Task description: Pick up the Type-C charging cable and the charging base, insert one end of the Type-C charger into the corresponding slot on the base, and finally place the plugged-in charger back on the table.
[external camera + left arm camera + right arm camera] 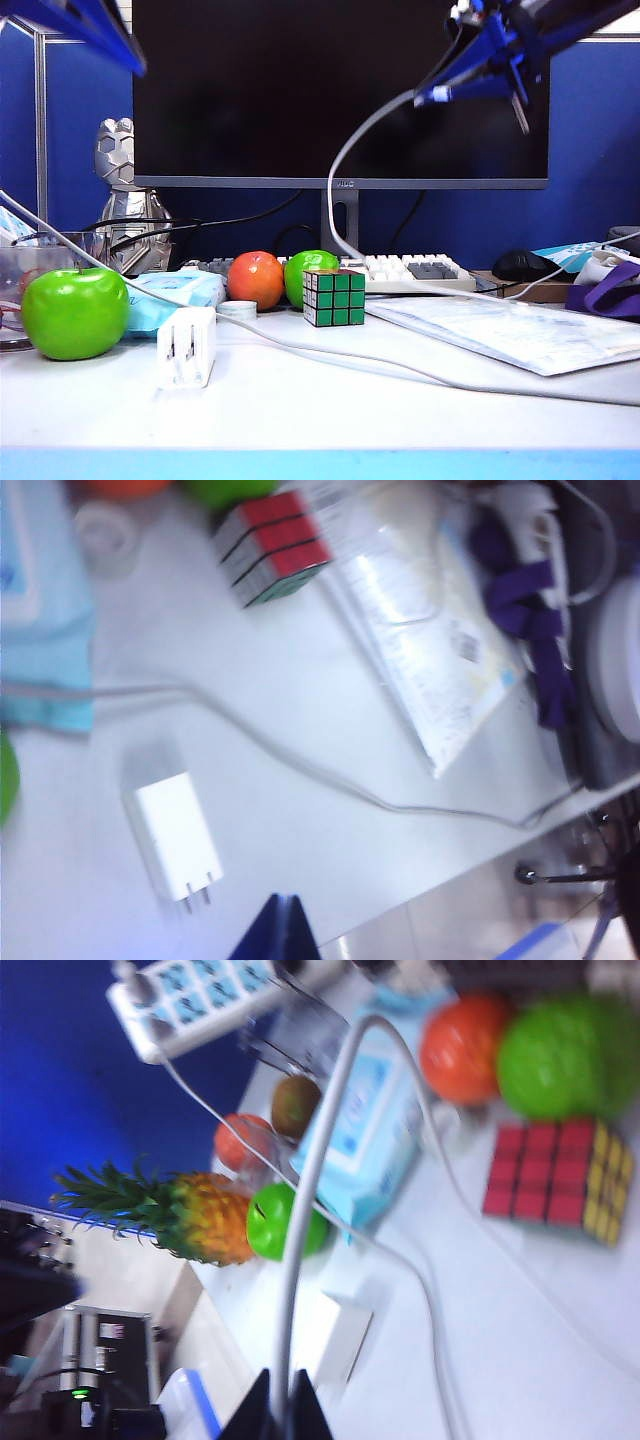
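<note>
Right claw (278, 1415) pinches the Type-C charging cable (310, 1190) (left claw (278, 930) shut, empty).

Small white smooth plastic charging base (187, 347) with two metal prongs; thin glossy white Type-C charging cable (340, 352); smooth matt white table (330, 410); shiny green apple (74, 312); glossy plastic-wrapped packet (520, 330).

The right gripper (280, 1412) was clamped on the Type-C charging cable (318, 1150), which arched away over the table (540, 1360). The charging base (343, 1335) lay beneath it, near a green apple (283, 1222), a light-blue tissue pack (370, 1135) and a Rubik's cube (560, 1180).
</note>
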